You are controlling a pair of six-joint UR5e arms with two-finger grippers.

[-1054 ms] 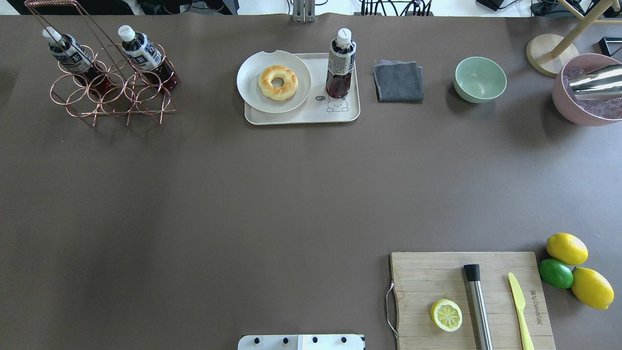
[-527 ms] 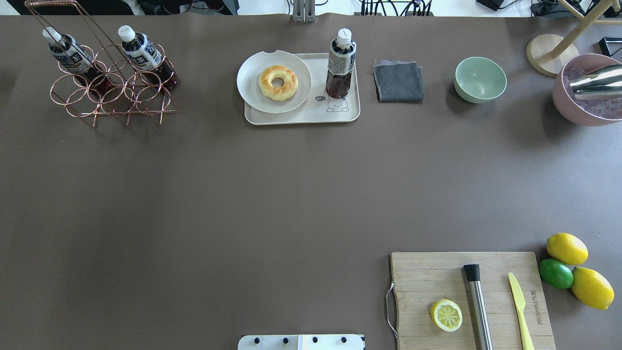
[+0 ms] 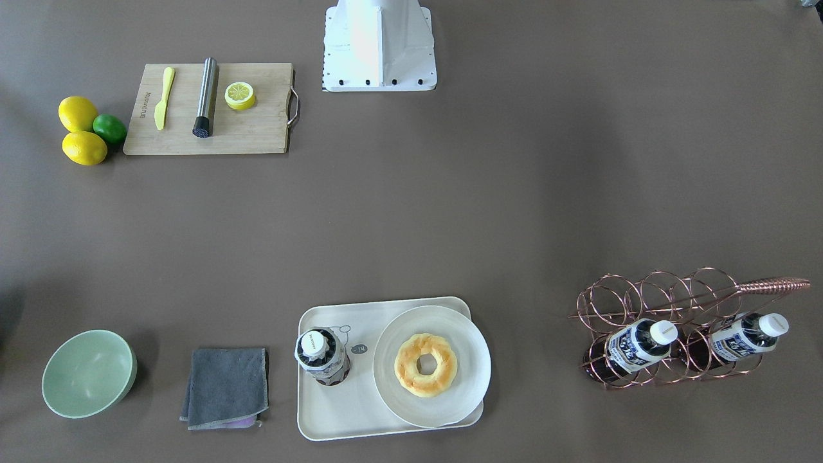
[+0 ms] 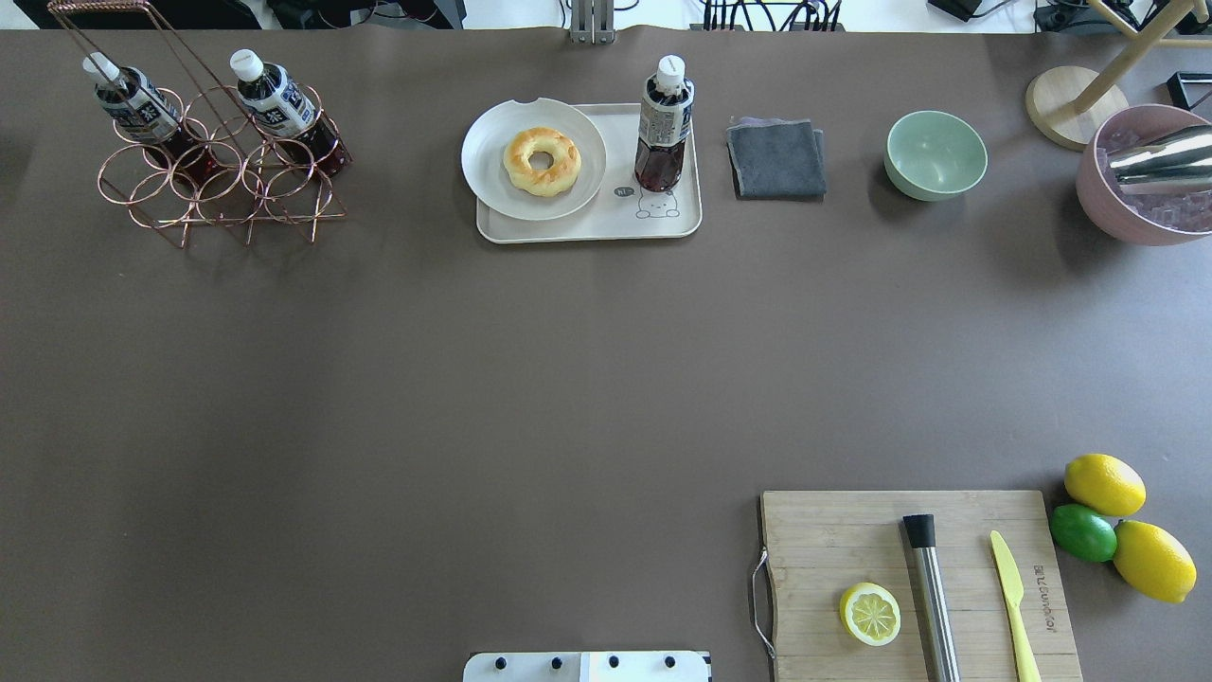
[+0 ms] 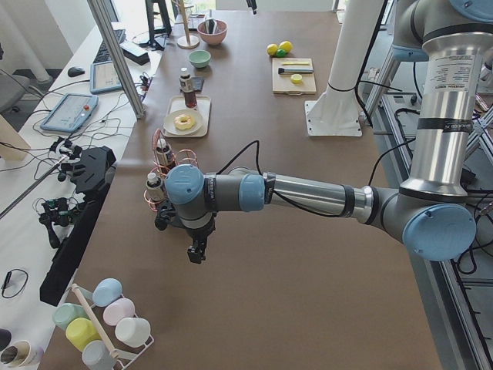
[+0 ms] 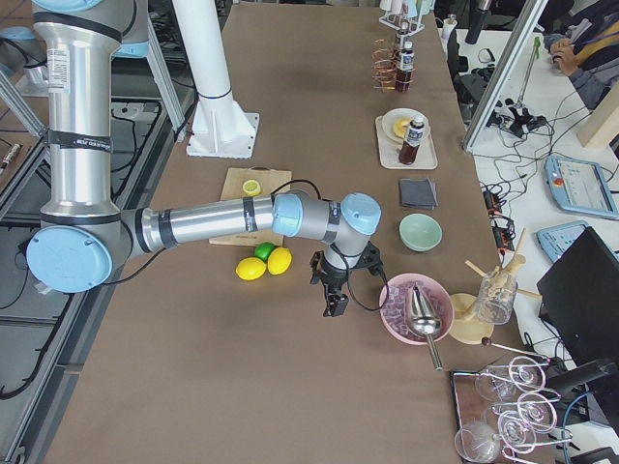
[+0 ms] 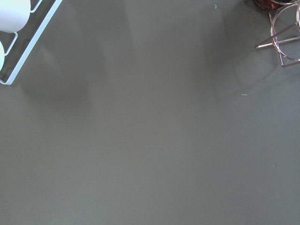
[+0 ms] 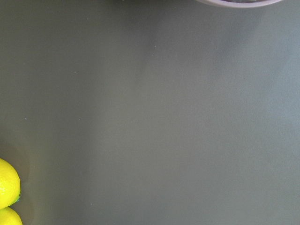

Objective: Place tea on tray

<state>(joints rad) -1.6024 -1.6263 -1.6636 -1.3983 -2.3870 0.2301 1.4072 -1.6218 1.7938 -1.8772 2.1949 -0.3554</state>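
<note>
I see a dark brown table (image 4: 568,379). The tea (image 4: 663,123) is dark brown, with a white cap and a pale label with dark marks. The tray (image 4: 587,230) is cream, with a little bear drawn in thin dark lines. The plate (image 4: 488,161) is white and the donut (image 4: 542,161) is golden yellow. The cloth (image 4: 776,158) is grey. The bowl (image 4: 935,154) is pale green. The rack (image 4: 218,189) is shiny copper. The board (image 4: 833,540) is light striped wood. The lemons (image 4: 1104,484) are yellow, the lime (image 4: 1083,532) green, the knife (image 4: 1013,592) pale yellow.
</note>
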